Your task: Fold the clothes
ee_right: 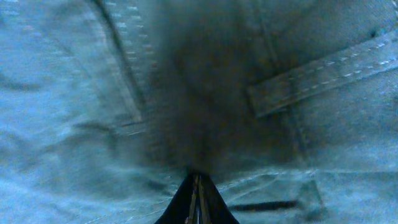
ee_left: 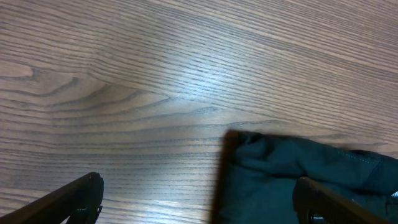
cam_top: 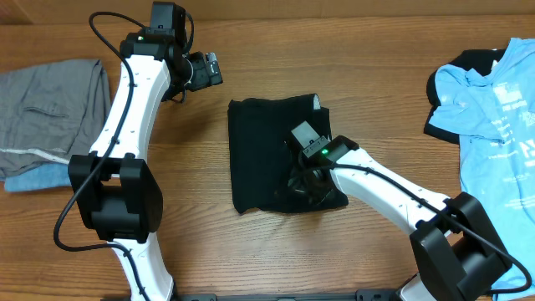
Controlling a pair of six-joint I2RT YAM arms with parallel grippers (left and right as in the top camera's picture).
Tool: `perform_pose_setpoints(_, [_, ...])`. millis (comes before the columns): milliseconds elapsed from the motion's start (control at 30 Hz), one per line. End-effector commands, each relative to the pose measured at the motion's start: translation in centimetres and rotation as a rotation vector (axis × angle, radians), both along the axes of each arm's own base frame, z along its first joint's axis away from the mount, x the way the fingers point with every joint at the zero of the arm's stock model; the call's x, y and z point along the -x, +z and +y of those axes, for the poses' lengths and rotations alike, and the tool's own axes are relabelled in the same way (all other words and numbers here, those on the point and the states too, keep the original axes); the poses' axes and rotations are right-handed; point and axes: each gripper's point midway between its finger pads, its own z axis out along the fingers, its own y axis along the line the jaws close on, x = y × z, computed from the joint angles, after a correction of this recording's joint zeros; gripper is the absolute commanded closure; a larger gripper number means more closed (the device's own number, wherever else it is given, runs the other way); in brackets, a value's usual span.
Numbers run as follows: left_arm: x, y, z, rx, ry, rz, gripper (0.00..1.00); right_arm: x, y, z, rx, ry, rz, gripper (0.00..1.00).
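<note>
Shorts (cam_top: 267, 150) folded, long axis 12-to-6, sitting right under clenched right gripper (cam_top: 305, 182), left gripper (cam_top: 214, 67) spread wide, farther off at 10 o'clock.

A wooden table (cam_top: 251, 259) with brown, streaked grain; a pale sheen on it

No legible text or labels in any view
The white print (cam_top: 507, 96) on the light blue T-shirt (cam_top: 485, 125), well off to the right of the right gripper (cam_top: 308, 186), is too small and blurred to read
</note>
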Motion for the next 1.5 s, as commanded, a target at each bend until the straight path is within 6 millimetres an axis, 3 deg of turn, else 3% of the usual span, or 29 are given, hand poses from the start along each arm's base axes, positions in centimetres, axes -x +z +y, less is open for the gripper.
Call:
perform_pose_setpoints(0, [-0.1, 1.8, -0.2, 0.015, 0.004, -0.039, 0.00, 0.4, -1.3, -0.7, 0.006, -0.037, 0.012, 0.96])
perform_pose_setpoints(300, [-0.1, 1.8, -0.2, 0.014, 0.004, -0.039, 0.00, -0.7, -6.0, -4.7, 0.089, -0.080, 0.095, 0.96])
perform_pose_setpoints(467, [-0.1, 1.8, -0.2, 0.014, 0.004, -0.038, 0.00, -3.3, -6.9, -8.2, 0.102, -0.077, 0.066, 0.96])
perform_pose_setpoints(533, [-0.1, 1.8, -0.2, 0.015, 0.004, -0.039, 0.00, -5.5, -6.3, -10.0, 0.098, -0.049, 0.019, 0.96])
perform_pose_setpoints(600, [-0.1, 1.8, -0.2, 0.015, 0.004, -0.039, 0.00, -8.6, -4.9, -11.6, 0.081, -0.030, -0.049, 0.96])
perform_pose_setpoints(667, [-0.1, 1.8, -0.2, 0.015, 0.004, -0.039, 0.00, -11.9, -3.1, -11.8, 0.035, 0.000, -0.144, 0.96])
perform_pose_setpoints(767, [-0.1, 1.8, -0.2, 0.015, 0.004, -0.039, 0.00, -17.7, 1.3, -9.5, -0.104, 0.078, -0.356, 0.96])
perform_pose_setpoints(833, [-0.1, 1.8, -0.2, 0.014, 0.004, -0.039, 0.00, -20.4, 4.7, -6.2, -0.227, 0.224, -0.514, 0.96])
perform_pose_setpoints(867, [-0.1, 1.8, -0.2, 0.015, 0.004, -0.039, 0.00, -21.3, 5.7, -6.0, -0.222, 0.226, -0.555, 0.96])
perform_pose_setpoints(967, [-0.1, 1.8, -0.2, 0.015, 0.004, -0.039, 0.00, -24.0, 11.2, -6.0, -0.212, 0.218, -0.662, 0.96])
perform_pose_setpoints(1000, [-0.1, 1.8, -0.2, 0.015, 0.004, -0.039, 0.00, -24.2, 13.5, -5.6, -0.231, 0.228, -0.677, 0.96])
perform_pose_setpoints(1033, [-0.1, 1.8, -0.2, 0.014, 0.004, -0.039, 0.00, -23.3, 16.0, -4.0, -0.297, 0.268, -0.649, 0.96])
perform_pose_setpoints(1100, [-0.1, 1.8, -0.2, 0.015, 0.004, -0.039, 0.00, -20.8, 17.5, -1.4, -0.372, 0.326, -0.564, 0.96])
perform_pose_setpoints(1133, [-0.1, 1.8, -0.2, 0.015, 0.004, -0.039, 0.00, -19.2, 17.2, 0.0, -0.391, 0.355, -0.507, 0.96])
perform_pose_setpoints(1200, [-0.1, 1.8, -0.2, 0.014, 0.004, -0.039, 0.00, -16.3, 15.8, 2.5, -0.388, 0.407, -0.406, 0.96])
perform_pose_setpoints(1300, [-0.1, 1.8, -0.2, 0.015, 0.004, -0.039, 0.00, -13.7, 13.1, 5.2, -0.329, 0.471, -0.315, 0.96])
perform_pose_setpoints(1467, [-0.1, 1.8, -0.2, 0.015, 0.004, -0.039, 0.00, -13.0, 7.5, 7.3, -0.166, 0.499, -0.251, 0.96])
